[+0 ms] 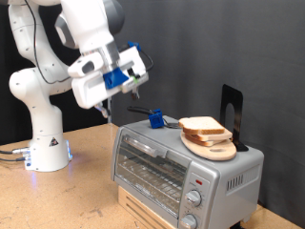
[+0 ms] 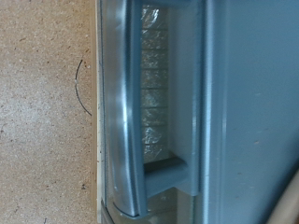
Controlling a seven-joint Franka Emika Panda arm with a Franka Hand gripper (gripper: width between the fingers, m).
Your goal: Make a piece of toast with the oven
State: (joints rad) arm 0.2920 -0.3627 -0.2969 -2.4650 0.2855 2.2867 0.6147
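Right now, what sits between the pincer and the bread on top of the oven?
In the exterior view, a small blue object stands on the oven top, between the raised pincer and the two slices of bread stacked on the round board.

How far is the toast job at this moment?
Nothing looks done: the oven door is shut, and the bread slices lie on the wooden board on top. The gripper hangs above the oven, holding nothing. Toasting is all left.

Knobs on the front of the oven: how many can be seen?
2. Both sit on the oven front panel, at the exterior view's right of the glass door: upper knob, lower knob, partly cut off by the picture edge.
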